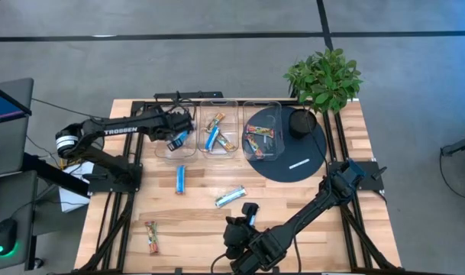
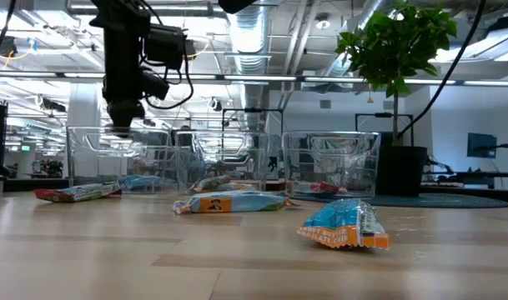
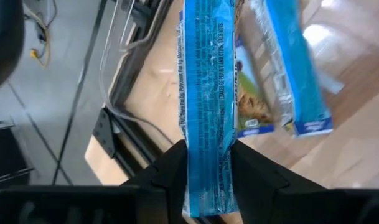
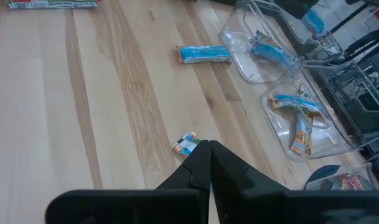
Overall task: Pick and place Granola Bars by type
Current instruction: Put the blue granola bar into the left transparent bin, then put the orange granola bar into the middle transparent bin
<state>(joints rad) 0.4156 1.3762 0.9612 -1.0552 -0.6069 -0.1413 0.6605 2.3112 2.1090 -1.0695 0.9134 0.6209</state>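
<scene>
My left gripper (image 1: pixel 175 137) hangs over the left clear bin (image 1: pixel 159 151), shut on a blue granola bar (image 3: pixel 208 81). Another blue bar (image 3: pixel 289 74) lies in that bin below it. The middle bin (image 1: pixel 217 130) holds blue and orange bars. The right bin (image 1: pixel 263 134) holds red-brown ones. On the table lie a blue bar (image 1: pixel 181 179), a silvery-green bar (image 1: pixel 230 197) and a red bar (image 1: pixel 150 237). My right gripper (image 4: pixel 208 155) is shut with nothing in it, near the front edge, beside a small blue bar (image 4: pixel 186 144). My left gripper pinches the blue bar near one end (image 3: pixel 208 146) between its two fingers. The fingers slant downward over the left bin, and the bar sticks out past the fingertips along their line. It is lifted clear, above the bar lying in the bin.
A dark round mat (image 1: pixel 301 156) lies under the right bin and bears a small white stick-like mark (image 1: pixel 298 163). A potted plant (image 1: pixel 324 76) stands at the back right corner. Bare wood shows between the bins and the front edge.
</scene>
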